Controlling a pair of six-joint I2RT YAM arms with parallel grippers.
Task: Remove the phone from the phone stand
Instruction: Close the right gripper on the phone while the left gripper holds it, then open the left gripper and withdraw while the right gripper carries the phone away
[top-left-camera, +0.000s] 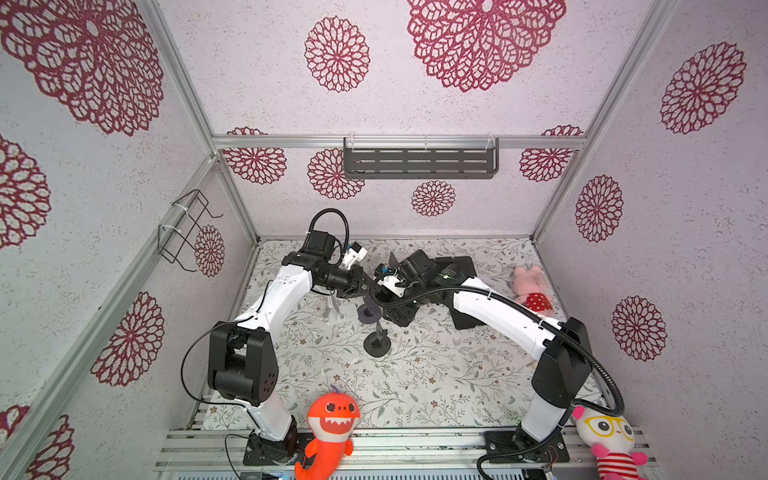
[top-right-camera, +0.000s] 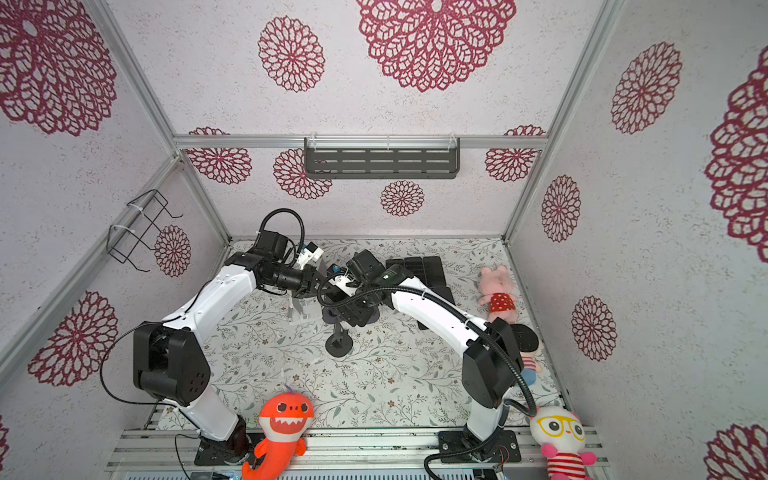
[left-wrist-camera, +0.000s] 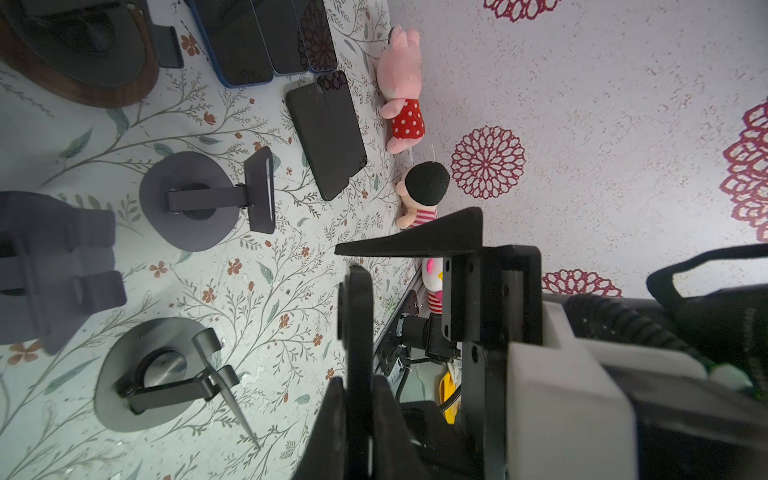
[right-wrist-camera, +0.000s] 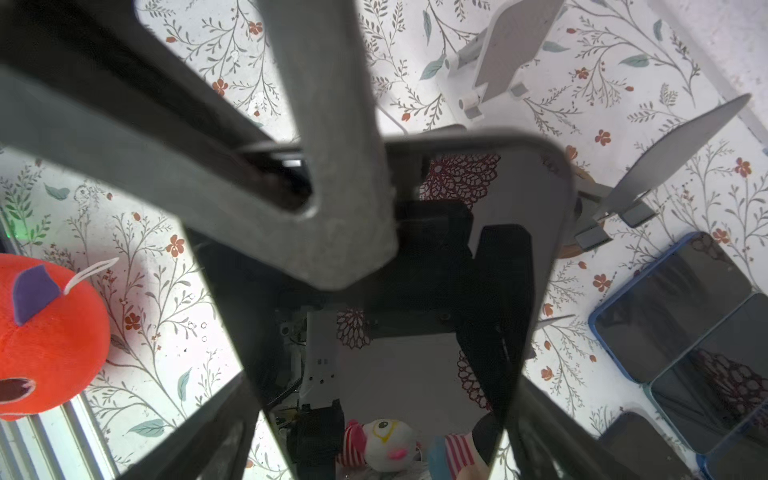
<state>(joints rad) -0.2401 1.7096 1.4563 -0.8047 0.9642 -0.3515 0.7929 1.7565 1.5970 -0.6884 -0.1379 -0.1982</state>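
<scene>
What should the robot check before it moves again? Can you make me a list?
1. Right tool is at the phone: ok, its fingers are on either side of it.
2. Right tool squeezing the phone tight: cannot tell.
3. Phone lifted free of what held it: ok, the left tool holds it up in the air.
4. Left tool shut: ok.
5. Room between the two tools: not ok, they look very close in both top views.
6. Bare table to lay the phone on: ok.
</scene>
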